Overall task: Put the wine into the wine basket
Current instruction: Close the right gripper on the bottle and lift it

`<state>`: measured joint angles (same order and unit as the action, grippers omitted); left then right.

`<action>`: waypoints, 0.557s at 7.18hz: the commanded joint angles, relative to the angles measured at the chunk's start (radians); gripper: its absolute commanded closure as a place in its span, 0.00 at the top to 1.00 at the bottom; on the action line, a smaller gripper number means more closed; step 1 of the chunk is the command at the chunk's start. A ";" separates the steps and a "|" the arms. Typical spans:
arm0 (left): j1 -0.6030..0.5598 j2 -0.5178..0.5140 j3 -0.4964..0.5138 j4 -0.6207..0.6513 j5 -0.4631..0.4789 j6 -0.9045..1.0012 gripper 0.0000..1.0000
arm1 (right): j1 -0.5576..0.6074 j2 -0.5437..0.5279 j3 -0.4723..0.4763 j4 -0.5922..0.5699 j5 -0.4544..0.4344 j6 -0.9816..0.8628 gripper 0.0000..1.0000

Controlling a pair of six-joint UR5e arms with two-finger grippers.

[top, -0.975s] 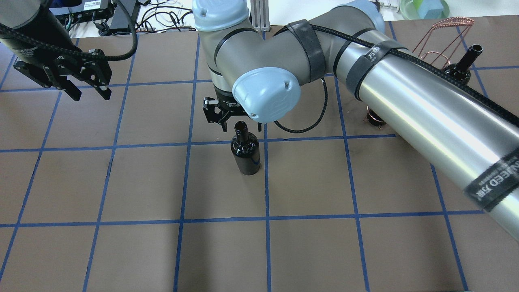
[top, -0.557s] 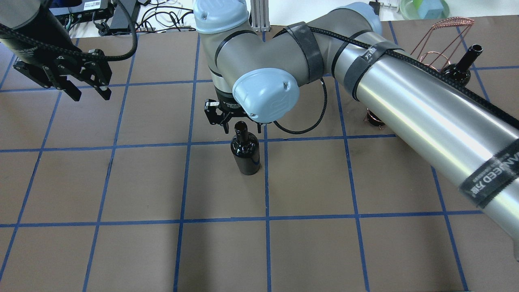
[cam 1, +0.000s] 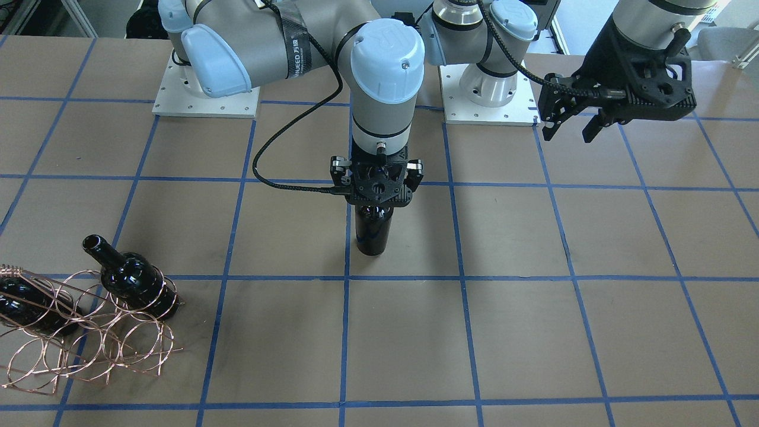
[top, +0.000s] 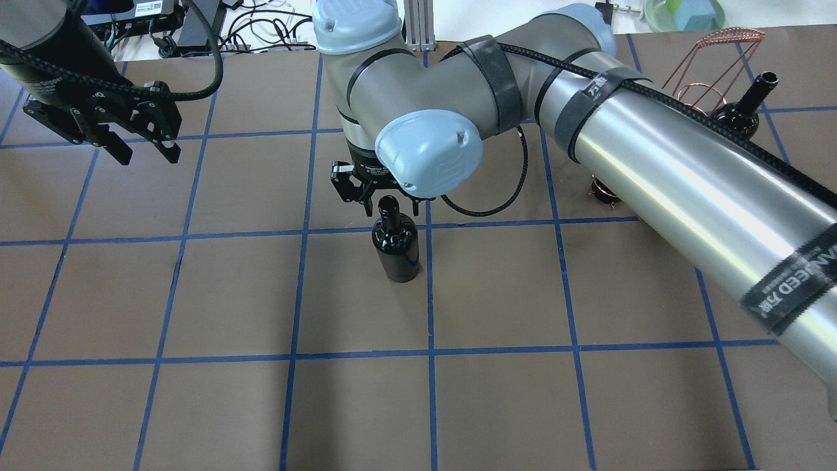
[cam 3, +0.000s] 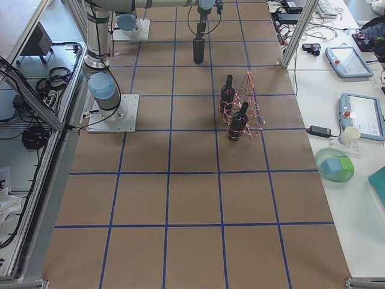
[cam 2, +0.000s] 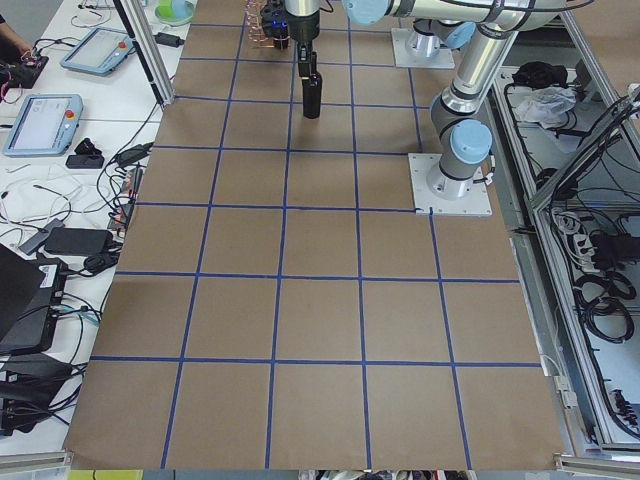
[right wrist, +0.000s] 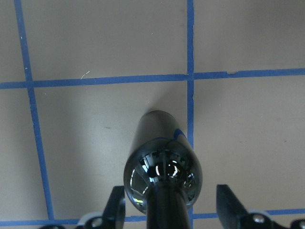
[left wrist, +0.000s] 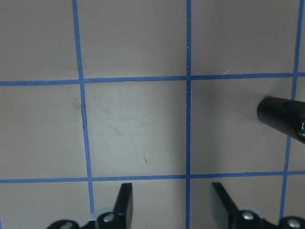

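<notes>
A near-black wine bottle (top: 395,245) stands upright on the brown table near its middle, also seen as the bottle (cam 1: 372,230) from the front. My right gripper (cam 1: 375,200) hangs straight over it, open. In the right wrist view the bottle's neck and shoulder (right wrist: 162,169) sit between the two fingers (right wrist: 116,202) without touching them. The copper wire wine basket (cam 1: 89,341) rests at the table's right end and holds two other bottles (cam 1: 127,279). My left gripper (top: 140,149) hovers open and empty over the left side.
Blue tape lines (top: 301,232) grid the table. A green bowl (top: 683,13) and cables lie beyond the far edge. The arms' white base plates (cam 1: 204,107) sit at the robot's side. Pendants (cam 3: 346,60) lie on a side table.
My right gripper has edged slightly toward the bottle's neck and a little lower. The bottle and the left arm have not moved.
</notes>
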<state>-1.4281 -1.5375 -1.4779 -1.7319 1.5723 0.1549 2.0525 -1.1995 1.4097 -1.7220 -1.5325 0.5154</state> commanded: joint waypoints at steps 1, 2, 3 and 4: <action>0.000 0.000 -0.001 0.000 0.000 0.000 0.64 | 0.000 0.000 0.002 0.010 0.000 0.000 0.71; 0.000 0.002 -0.001 0.000 0.000 0.000 0.64 | 0.000 -0.002 0.012 0.009 0.029 0.002 0.70; 0.000 0.000 -0.001 0.000 0.000 0.000 0.64 | 0.000 0.000 0.014 0.007 0.032 0.002 0.61; 0.000 0.000 -0.001 0.000 0.000 0.000 0.64 | 0.000 -0.002 0.014 0.008 0.034 0.002 0.55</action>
<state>-1.4281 -1.5366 -1.4788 -1.7319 1.5723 0.1549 2.0525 -1.2003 1.4217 -1.7143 -1.5042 0.5168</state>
